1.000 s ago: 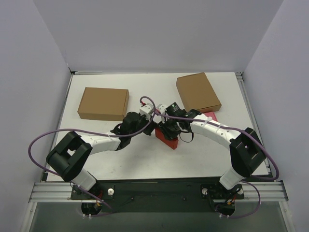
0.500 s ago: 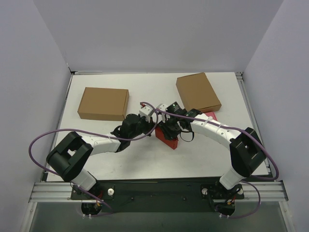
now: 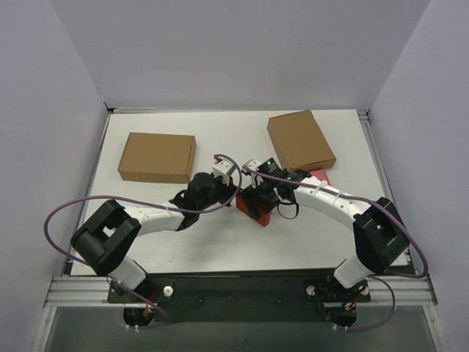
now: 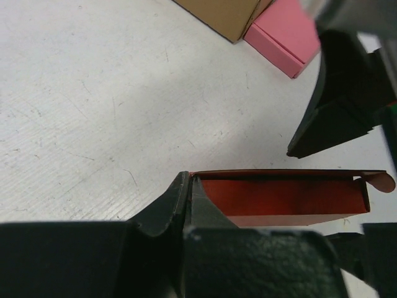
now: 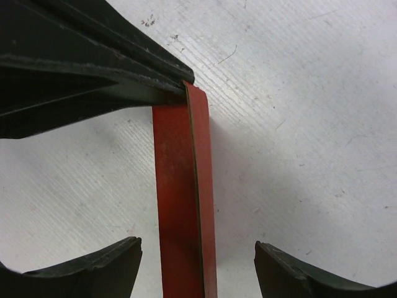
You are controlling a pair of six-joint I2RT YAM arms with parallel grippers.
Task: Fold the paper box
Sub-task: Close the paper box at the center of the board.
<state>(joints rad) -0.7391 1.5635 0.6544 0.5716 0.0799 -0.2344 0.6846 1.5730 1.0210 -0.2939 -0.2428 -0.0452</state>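
Top external view puts the paper box [image 3: 258,217] near the middle of the table [image 3: 220,246], between my two grippers. It is only part-formed, with one long red wall standing upright (its inner face sits in shadow on the left wrist view). My left gripper [image 4: 188,181] is pinched closed on the end of that wall, the thin card caught between its tips. My right gripper [image 5: 197,245] stands wide apart, one finger on either side of the wall's top edge, neither touching it. Beyond the right arm lies a small pink box [image 3: 320,177], just beside a brown box [image 3: 300,139]. A second brown box [image 3: 157,157] sits well apart at far left.
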